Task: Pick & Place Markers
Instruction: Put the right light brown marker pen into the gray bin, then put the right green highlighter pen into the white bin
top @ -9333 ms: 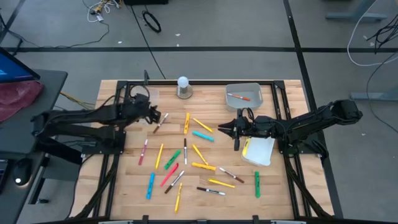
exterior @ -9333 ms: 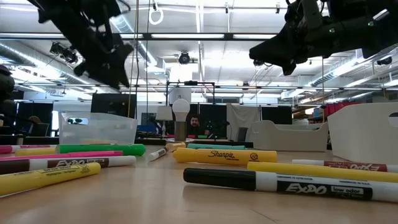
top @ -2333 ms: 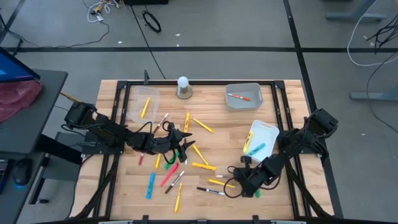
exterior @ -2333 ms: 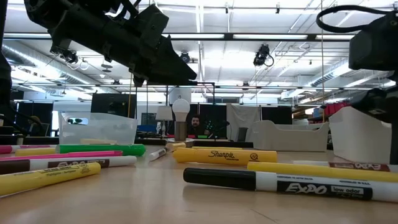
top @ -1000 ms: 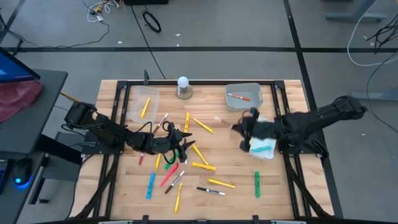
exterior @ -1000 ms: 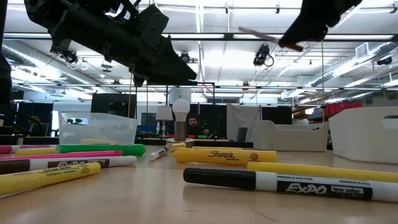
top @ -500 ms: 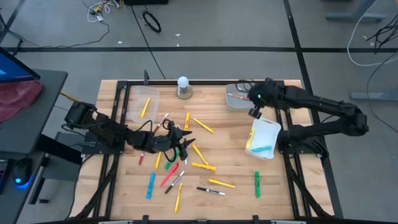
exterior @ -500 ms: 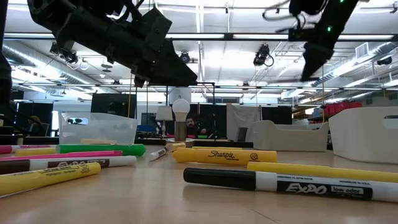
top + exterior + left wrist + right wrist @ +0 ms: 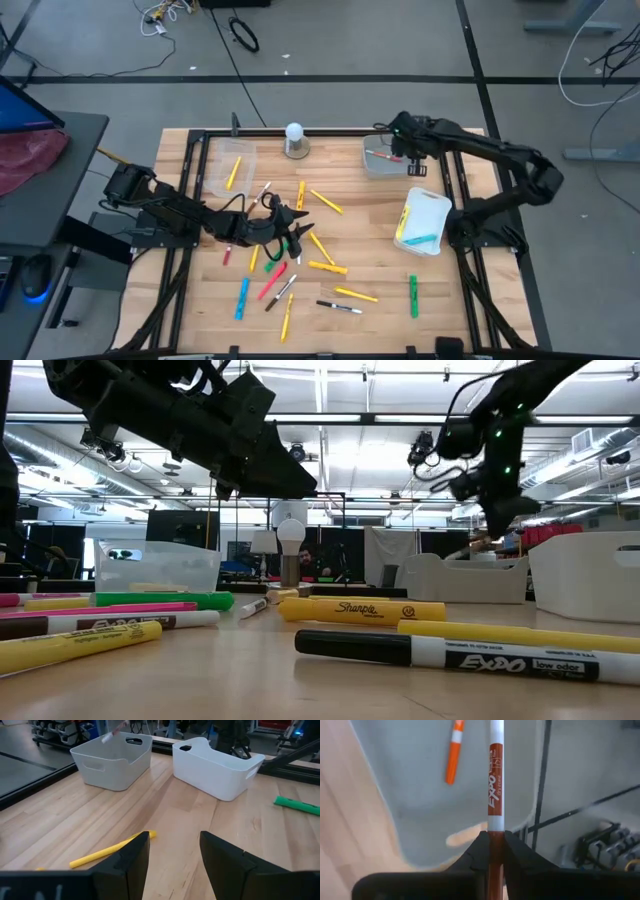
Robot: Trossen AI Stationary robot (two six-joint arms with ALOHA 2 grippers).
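Observation:
Many markers (image 9: 300, 262) lie scattered flat on the wooden table, mostly yellow, with green, pink, blue and dark ones. My right gripper (image 9: 408, 160) (image 9: 492, 837) hangs over the grey bin (image 9: 391, 157) at the far right, shut on a white marker with a red label (image 9: 494, 795). An orange marker (image 9: 453, 755) lies in that bin. My left gripper (image 9: 295, 222) (image 9: 175, 840) hovers low and open over the markers in the table's middle. A yellow marker (image 9: 112, 851) lies just ahead of it. My right gripper pinches the white marker by its dark red end (image 9: 494, 831) between the two fingers. The marker sticks out lengthwise beyond the fingertips, lifted clear above the grey bin. In the low view the fingers (image 9: 497, 510) point down.
A white bin (image 9: 422, 222) at the right holds a yellow and a teal marker. A clear bin (image 9: 228, 170) at the far left holds a yellow one. A white round knob on a grey base (image 9: 294, 138) stands at the far edge. Black frame rails run along the table's sides.
My right gripper has picked up the white marker from the table, carried it toward the table's far edge and now hangs over the grey bin, having turned on the way. It has closed on the marker.

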